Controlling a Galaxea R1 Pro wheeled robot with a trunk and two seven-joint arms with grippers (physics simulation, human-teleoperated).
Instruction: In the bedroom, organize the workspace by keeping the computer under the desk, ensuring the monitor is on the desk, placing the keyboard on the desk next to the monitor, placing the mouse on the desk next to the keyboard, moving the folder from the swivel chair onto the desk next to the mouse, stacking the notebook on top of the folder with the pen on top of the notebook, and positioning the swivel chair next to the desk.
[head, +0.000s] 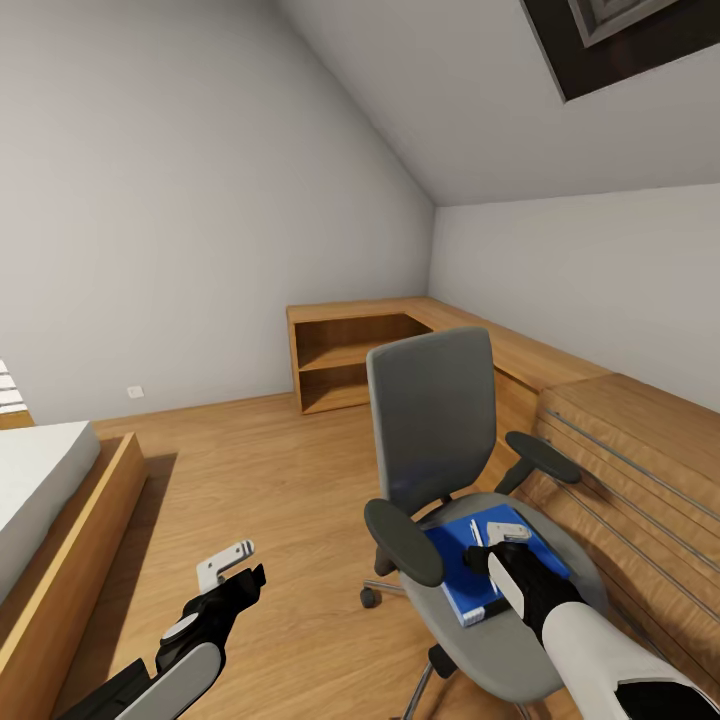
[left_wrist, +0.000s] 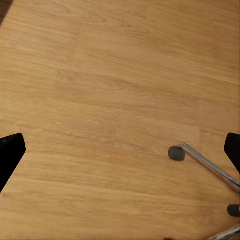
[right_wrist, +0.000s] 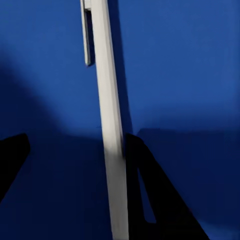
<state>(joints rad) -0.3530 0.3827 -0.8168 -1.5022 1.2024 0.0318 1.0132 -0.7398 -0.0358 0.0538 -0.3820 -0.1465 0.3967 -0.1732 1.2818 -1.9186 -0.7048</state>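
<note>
The grey swivel chair (head: 432, 420) stands on the oak floor with the blue folder (head: 455, 575) lying flat on its seat. A thin white pen (head: 477, 533) rests on the folder. My right gripper (head: 500, 545) is lowered over them. In the right wrist view the pen (right_wrist: 107, 100) lies on the folder (right_wrist: 180, 65) between the open fingers (right_wrist: 155, 200), close against one of them; the gripper (right_wrist: 77, 145) holds nothing. My left gripper (head: 240, 568) hangs open over bare floor, left of the chair. The desk, monitor, keyboard, mouse, computer and notebook are out of view.
An oak dresser with bar handles (head: 640, 450) runs along the right wall, close behind the chair. An open oak shelf unit (head: 345, 360) stands in the far corner. A bed (head: 40, 490) lies at the left. The chair's chrome base (left_wrist: 205, 162) and a caster (left_wrist: 175, 153) are near my left gripper (left_wrist: 125, 145).
</note>
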